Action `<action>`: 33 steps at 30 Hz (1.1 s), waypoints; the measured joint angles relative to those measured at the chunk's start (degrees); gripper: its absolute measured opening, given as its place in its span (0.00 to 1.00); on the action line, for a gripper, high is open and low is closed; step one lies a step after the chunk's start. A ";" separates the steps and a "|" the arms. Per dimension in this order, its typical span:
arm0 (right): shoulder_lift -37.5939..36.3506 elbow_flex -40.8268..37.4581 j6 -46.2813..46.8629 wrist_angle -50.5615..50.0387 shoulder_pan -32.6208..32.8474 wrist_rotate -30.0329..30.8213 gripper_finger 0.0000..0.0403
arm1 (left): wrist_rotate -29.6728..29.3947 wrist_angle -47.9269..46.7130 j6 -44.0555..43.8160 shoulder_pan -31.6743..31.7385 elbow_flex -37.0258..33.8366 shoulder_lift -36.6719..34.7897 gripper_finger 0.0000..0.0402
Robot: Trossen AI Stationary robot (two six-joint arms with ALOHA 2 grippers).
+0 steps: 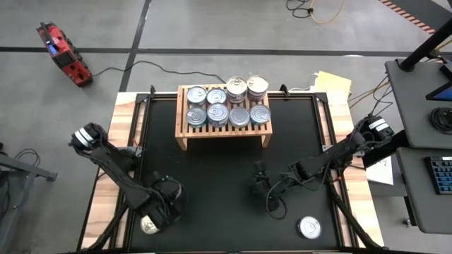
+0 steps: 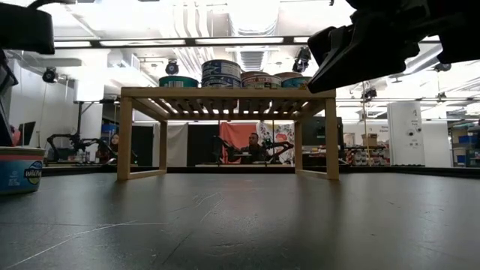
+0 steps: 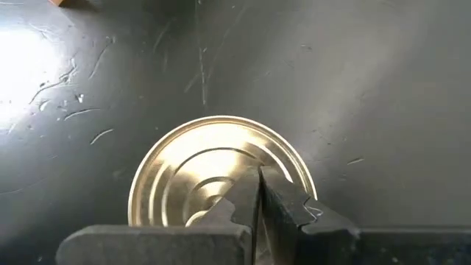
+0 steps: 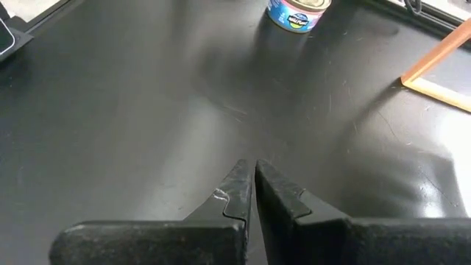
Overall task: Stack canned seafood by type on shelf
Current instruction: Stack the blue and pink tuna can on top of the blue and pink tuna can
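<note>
Seen from above: black surface with a low wooden shelf near its far edge. On the shelf, eight tins in two rows of four; the two at the far right of the back row taller or stacked. Three more tins off the shelf: a gold-lidded tin at the near left corner of the surface, another under the left end effector, and a silver-lidded tin near the near right edge.

Left end effector directly over the other gold-lidded tin, fingers pressed together with no gap, tips above the lid; contact with the lid cannot be told. Nothing held.

Right end effector above bare surface near the middle, in front of the shelf, well apart from all the loose tins. Fingers closed tip to tip, holding nothing.

At surface level, blue label visible on a left tin.
</note>
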 joint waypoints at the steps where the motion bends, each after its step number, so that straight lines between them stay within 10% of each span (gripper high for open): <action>1: 0.00 0.00 0.00 0.12 -0.02 0.00 0.03 | -0.09 0.30 0.00 0.00 0.01 0.48 0.00; 33: 0.00 0.00 3.02 -0.29 -0.21 0.00 0.03 | -12.69 8.10 18.86 6.02 18.94 19.02 0.00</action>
